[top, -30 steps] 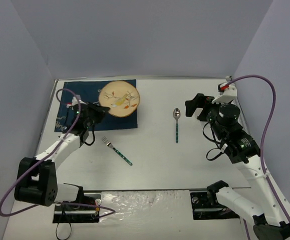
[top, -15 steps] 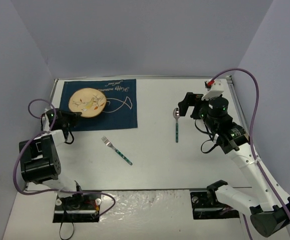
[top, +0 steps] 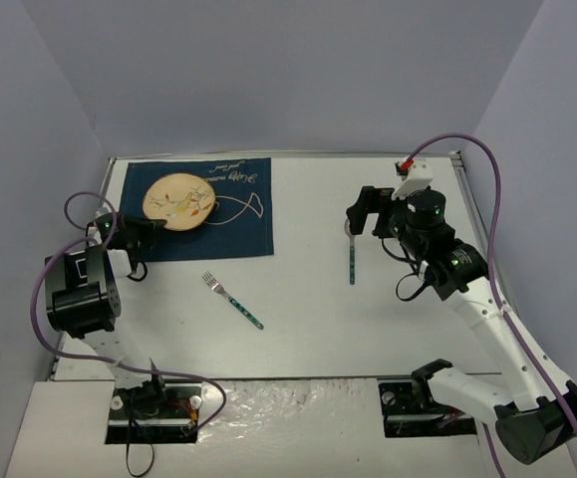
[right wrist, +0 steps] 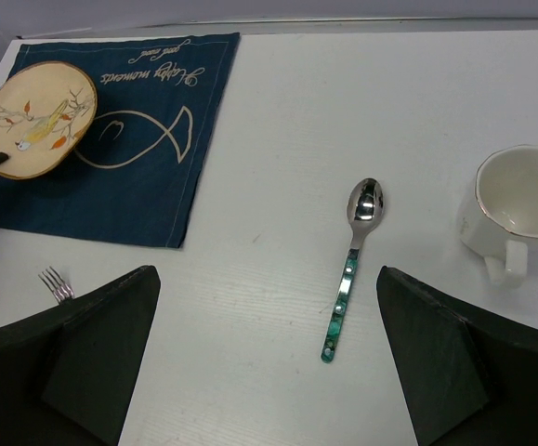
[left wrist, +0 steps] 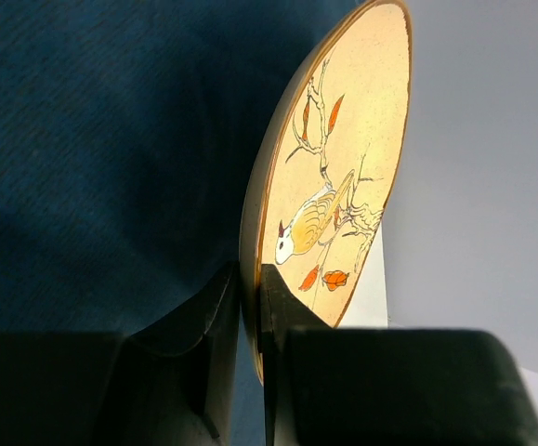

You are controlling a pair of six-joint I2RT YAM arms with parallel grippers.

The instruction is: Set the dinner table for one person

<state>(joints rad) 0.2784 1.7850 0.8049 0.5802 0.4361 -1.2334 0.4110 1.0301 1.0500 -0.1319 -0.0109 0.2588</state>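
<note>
The left gripper [top: 141,235] pinches the round cream bird-painted plate [top: 180,201] at the left end of the dark blue fish-print mat [top: 233,227] on the white tabletop [top: 308,324] — plate placement, likely wanting centring on the mat, then release — while the right gripper [top: 361,212] hangs spread, right of the mat.

Pale cursive lettering [right wrist: 171,48] runs along the far edge of the dark blue rectangular cloth mat [right wrist: 157,186] that lies on the large white tabletop [right wrist: 278,111]. In the right wrist view it stands upside down and appears to read "Happy moments", with a shorter second line, perhaps "good time". In the top view the same lettering [top: 230,174] is too small to read.
</note>
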